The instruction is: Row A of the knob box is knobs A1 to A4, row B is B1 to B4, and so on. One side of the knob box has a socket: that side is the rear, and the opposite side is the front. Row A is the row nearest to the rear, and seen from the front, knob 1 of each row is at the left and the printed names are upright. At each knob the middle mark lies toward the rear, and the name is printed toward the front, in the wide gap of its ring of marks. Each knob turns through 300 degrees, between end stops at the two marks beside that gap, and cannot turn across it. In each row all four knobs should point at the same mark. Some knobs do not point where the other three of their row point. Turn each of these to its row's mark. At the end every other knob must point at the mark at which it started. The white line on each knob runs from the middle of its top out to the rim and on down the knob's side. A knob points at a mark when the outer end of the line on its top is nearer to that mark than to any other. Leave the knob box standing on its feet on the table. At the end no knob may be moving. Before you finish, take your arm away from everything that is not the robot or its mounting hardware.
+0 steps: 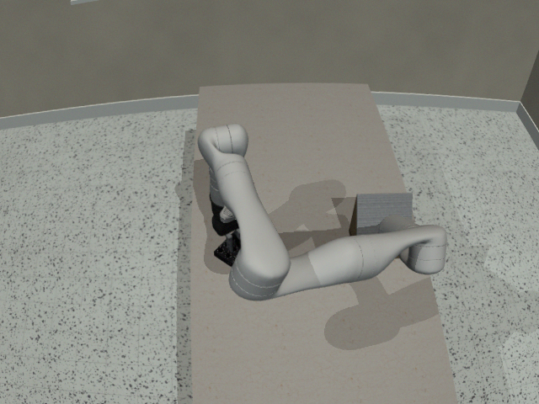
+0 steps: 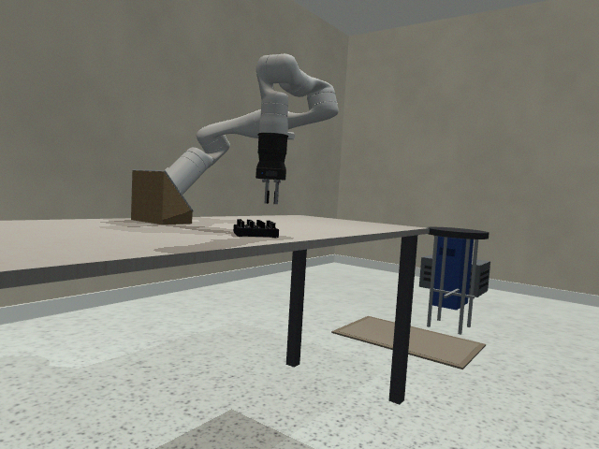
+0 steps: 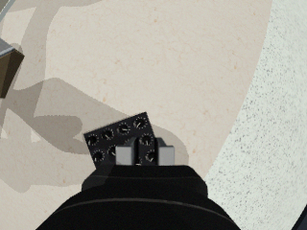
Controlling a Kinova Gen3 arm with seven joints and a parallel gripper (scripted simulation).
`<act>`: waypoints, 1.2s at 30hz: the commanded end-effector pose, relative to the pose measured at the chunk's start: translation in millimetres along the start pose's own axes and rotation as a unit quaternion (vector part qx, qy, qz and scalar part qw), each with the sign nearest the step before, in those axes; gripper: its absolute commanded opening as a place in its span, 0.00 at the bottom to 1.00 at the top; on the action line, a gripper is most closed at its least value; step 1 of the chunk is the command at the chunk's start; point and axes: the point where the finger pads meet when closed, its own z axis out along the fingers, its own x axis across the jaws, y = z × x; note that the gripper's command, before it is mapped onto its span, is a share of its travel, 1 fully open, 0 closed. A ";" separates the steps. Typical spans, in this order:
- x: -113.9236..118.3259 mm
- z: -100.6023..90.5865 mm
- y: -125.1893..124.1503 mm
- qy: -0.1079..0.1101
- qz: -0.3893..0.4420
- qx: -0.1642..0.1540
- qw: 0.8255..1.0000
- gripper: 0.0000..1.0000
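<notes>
While the hand [image 1: 229,235] [image 2: 271,203] [image 3: 146,147] hangs partly spread, the knob box [image 1: 222,252] [image 2: 255,232] [image 3: 118,139] sits below it, untouched.

So top cam looks down over the table, exterior sits lower off to the side, wrist peers close at the knob box [image 1: 224,251] [image 2: 255,230] [image 3: 120,139] all three share.
</notes>
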 end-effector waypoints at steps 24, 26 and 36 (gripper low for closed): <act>-0.4 25.2 0.0 0.000 0.000 0.000 1.000 0.46; -0.4 27.7 0.0 0.000 0.000 0.000 1.000 0.46; -0.5 36.0 0.0 0.000 0.000 0.000 1.000 0.46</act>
